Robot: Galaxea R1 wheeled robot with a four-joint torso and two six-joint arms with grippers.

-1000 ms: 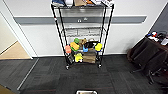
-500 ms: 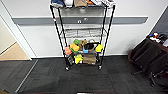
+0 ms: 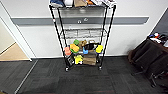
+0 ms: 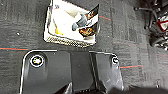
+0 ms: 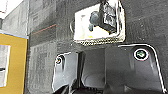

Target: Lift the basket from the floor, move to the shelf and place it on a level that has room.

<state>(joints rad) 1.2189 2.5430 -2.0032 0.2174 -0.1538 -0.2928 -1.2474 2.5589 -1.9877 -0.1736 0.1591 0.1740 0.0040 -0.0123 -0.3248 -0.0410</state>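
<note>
A tall narrow black-posted metal wire rack (image 3: pixel 82 37) is seen in the head view standing on small caster wheels against a white wall with a grey band, at about twelve o'clock from the robot. Its top tier is piled with boxes and blue cloth (image 3: pixel 81 3); the grey wire-grid tier (image 3: pixel 83 33) below it appears bare, and colourful toys (image 3: pixel 82 47) are crowded on the tier under that, with a brown box (image 3: pixel 89 59) lower still. The dark grey carpet-tile floor (image 3: pixel 50 77) is spread in front of the rack, and a tan wooden floor (image 3: pixel 12 53) is seen through an opening at about ten o'clock. Dark furniture (image 3: pixel 150 57) is set at about two o'clock. In both wrist views the small rectangular cream-white basket with perforated sides (image 4: pixel 71 23) (image 5: pixel 98 23) is seen resting on the carpet, beyond the robot's dark wrist plates, with a grey object and dark items lying inside it. Whether the left claw or the right claw is wide or narrow cannot be told, since the fingers cannot be made out.
</note>
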